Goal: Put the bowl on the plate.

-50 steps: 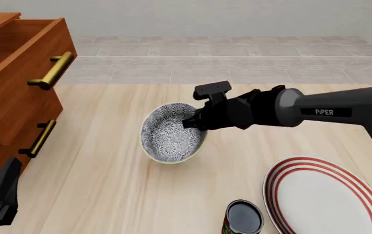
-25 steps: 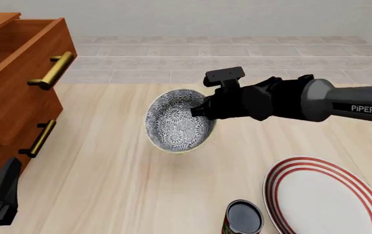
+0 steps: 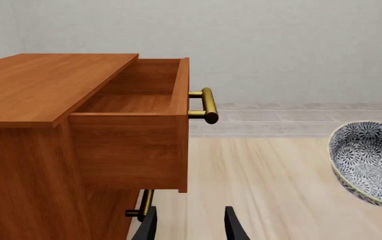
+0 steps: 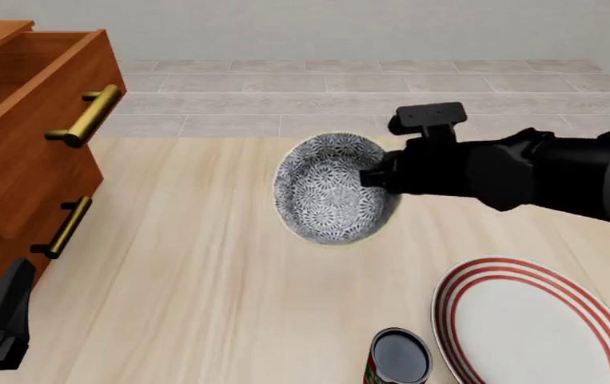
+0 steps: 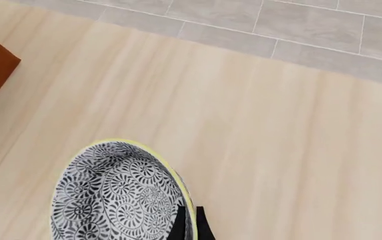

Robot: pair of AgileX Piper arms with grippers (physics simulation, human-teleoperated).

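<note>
The patterned bowl [image 4: 332, 189] hangs tilted above the table's middle, its opening facing the front camera. My right gripper [image 4: 377, 179] is shut on its right rim; the right wrist view shows the bowl [image 5: 117, 197] with the rim pinched between the fingers [image 5: 189, 225]. The bowl [image 3: 371, 162] also shows in the left wrist view. The red-ringed white plate [image 4: 540, 324] lies flat at the table's front right, below and to the right of the bowl. My left gripper [image 3: 189, 225] stays low at the front left by the dresser, open with nothing between its fingers.
A wooden dresser [image 4: 22, 144] with an open top drawer and brass handles [image 4: 86, 116] stands at the left. A small dark can [image 4: 399, 358] stands at the front edge just left of the plate. Grey tiled floor lies beyond the table's far edge.
My right gripper has lifted the bowl and carried it to the right, tilting it more upright. The left arm has not moved.
</note>
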